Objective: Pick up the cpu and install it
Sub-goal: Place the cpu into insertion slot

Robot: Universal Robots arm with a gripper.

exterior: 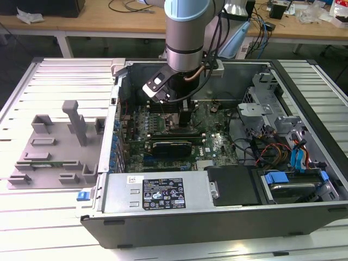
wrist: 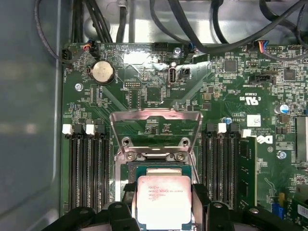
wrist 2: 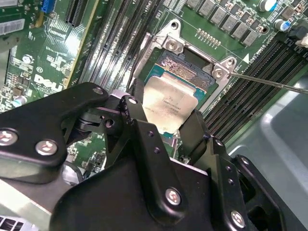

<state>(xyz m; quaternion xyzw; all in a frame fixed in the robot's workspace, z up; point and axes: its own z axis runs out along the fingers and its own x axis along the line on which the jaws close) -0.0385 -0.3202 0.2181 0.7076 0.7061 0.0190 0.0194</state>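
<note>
The cpu (wrist 2: 168,102), a flat square chip with a shiny silver top, sits between my gripper's (wrist 2: 163,120) black fingers (wrist 2: 134,111), which press on two opposite edges. It hangs just over the open motherboard socket (wrist 2: 186,65). In the first wrist view the cpu (wrist: 163,199) partly covers the socket (wrist: 156,168), and the hinged metal load frame (wrist: 154,116) stands raised behind it. In the exterior view the gripper (exterior: 185,122) reaches down into the open computer case (exterior: 217,179) over the green motherboard (exterior: 215,144).
A grey plastic fixture tray (exterior: 54,147) with upright posts lies at the exterior view's left, outside the case. Memory slots (wrist: 86,168) flank the socket on both sides. Drive cages and cables (exterior: 272,136) crowd the case's right side. A thin metal lever (wrist 2: 269,83) sticks out beside the socket.
</note>
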